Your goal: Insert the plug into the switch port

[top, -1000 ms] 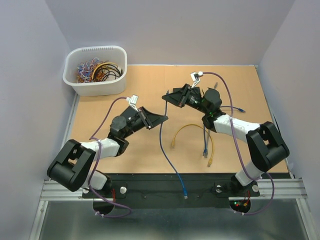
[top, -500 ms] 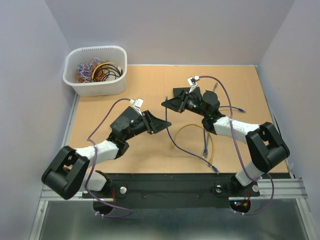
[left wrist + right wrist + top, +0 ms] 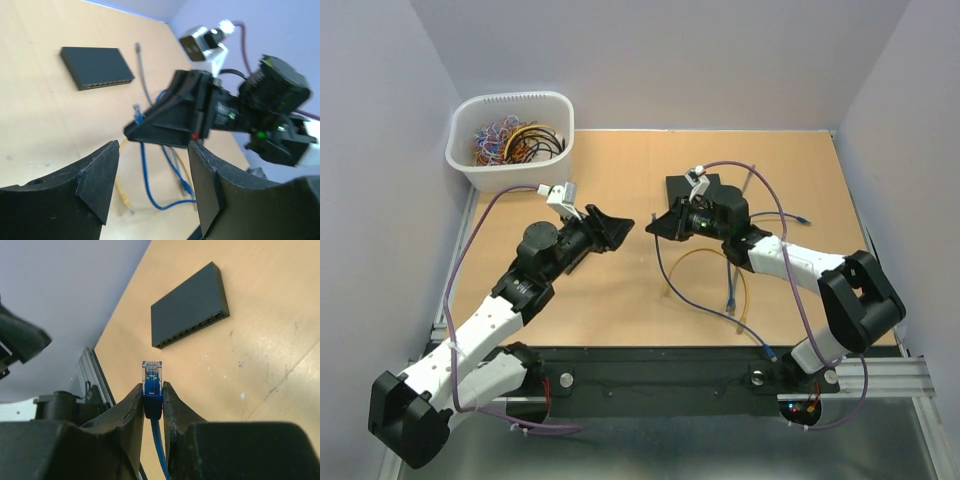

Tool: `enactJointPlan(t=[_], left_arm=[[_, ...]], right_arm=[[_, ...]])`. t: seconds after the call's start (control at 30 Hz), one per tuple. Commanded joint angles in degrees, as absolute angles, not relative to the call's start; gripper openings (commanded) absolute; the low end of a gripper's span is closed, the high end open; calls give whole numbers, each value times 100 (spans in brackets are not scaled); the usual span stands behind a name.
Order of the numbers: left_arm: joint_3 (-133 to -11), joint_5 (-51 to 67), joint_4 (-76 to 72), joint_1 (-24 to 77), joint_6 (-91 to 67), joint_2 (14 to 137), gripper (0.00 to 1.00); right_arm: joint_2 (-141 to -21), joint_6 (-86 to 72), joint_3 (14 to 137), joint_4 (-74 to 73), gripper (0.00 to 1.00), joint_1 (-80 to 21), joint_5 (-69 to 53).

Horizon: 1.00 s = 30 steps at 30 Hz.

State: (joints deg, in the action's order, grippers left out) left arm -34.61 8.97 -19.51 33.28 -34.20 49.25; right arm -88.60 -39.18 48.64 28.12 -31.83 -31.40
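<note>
My right gripper (image 3: 152, 386) is shut on the blue boot of a cable, and its clear plug (image 3: 152, 374) sticks out past the fingertips. The black switch (image 3: 190, 305) lies flat on the table beyond the plug, its row of ports facing the gripper. From above, the right gripper (image 3: 655, 228) hovers left of the switch (image 3: 678, 186), which the arm partly hides. The blue cable (image 3: 661, 270) trails toward the front edge. My left gripper (image 3: 610, 228) faces the right one across a small gap. Its fingers (image 3: 100, 170) stand open around nothing.
A white bin (image 3: 510, 140) full of coloured cables stands at the back left. A yellow cable (image 3: 705, 255) and a grey cable (image 3: 730, 290) lie loose under the right arm. Another blue cable (image 3: 795, 215) lies at the right.
My left gripper has opened and drawn back to the left. The right gripper has shifted nearer with the plug, and the blue cable's loose end has swung to the front right.
</note>
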Motion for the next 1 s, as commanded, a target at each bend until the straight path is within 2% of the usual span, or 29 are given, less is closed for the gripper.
enactJointPlan(t=[0.0,0.23,0.97], left_arm=[[-3700,404,-1213,3314,-2997,5123,68],[-3727,755,-1634,3322,-3129,5598,68],[-3656,835,-2065,3314,-3278,5924,65]], right_arm=[[-8499,-3122,5176,2138,0,-3585,-2692],[-8455,-2813,5423,1732,0,-4095,-2224],[-8710,-2707,5783,1626,0,-4430,-2294]])
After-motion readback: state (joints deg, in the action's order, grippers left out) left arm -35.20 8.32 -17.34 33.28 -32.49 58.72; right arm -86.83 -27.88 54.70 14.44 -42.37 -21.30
